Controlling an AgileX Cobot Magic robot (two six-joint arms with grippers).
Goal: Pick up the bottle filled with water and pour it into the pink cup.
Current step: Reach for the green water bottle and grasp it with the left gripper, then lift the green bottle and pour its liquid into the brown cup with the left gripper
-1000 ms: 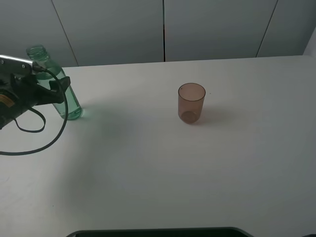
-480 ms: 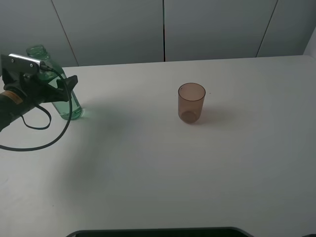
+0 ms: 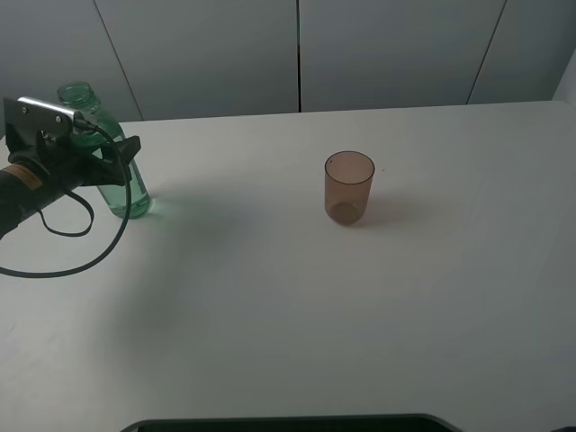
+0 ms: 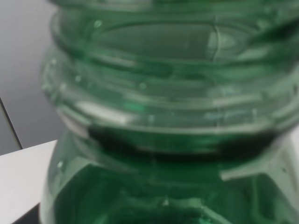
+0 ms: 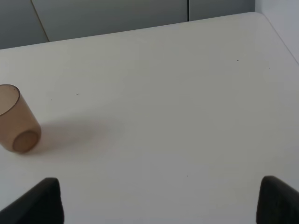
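Grip just made: left end effector point(image 3: 115, 160), jaws wide a second ago, now clamped on bottle point(image 3: 131, 193) at mid-body; neck nudged slightly right. Bottle base looks still on worktop point(image 3: 270, 297), far left, well apart from pink cup point(image 3: 349, 187) near centre. Right end effector point(image 5: 161, 203) spread open, holding nothing. Lift-and-carry likely next; pouring not begun.
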